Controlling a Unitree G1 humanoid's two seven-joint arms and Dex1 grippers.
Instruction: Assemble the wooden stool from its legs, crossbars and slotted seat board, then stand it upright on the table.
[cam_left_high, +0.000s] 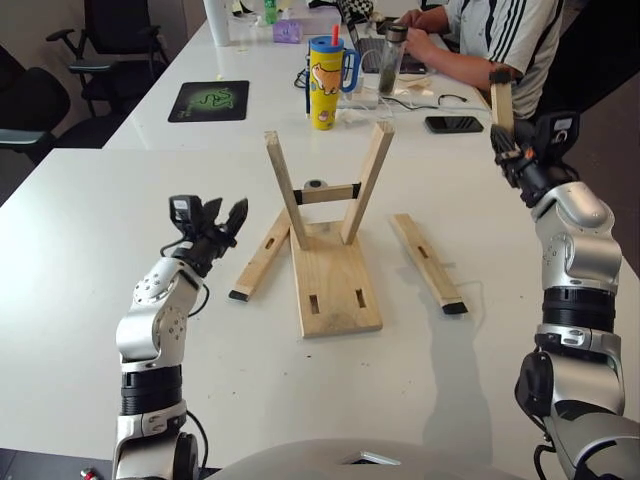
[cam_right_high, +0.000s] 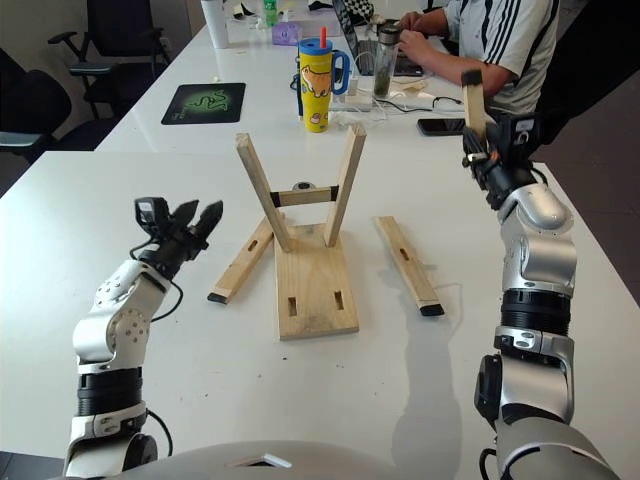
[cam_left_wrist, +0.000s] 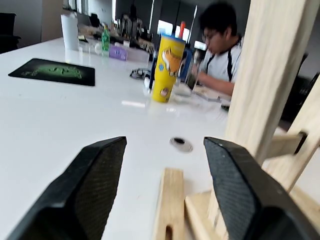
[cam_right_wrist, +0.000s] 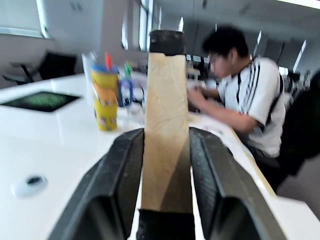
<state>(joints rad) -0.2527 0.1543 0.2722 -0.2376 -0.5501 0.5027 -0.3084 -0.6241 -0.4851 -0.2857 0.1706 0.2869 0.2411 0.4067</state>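
Stool half-built, crossbar gripped

Right end effector is pinched on an upright wooden crossbar, 2 o'clock of the seat board; left end effector is half open at 9 o'clock.

No lettering, number or sign is legible anywhere in the scene.

The tall yellow plastic tumbler with a blue lid and handle carries a cartoon figure with a small mark beneath it, too blurred to read. The black rectangular mouse mat bears a green swirling emblem, with no letters that can be made out.
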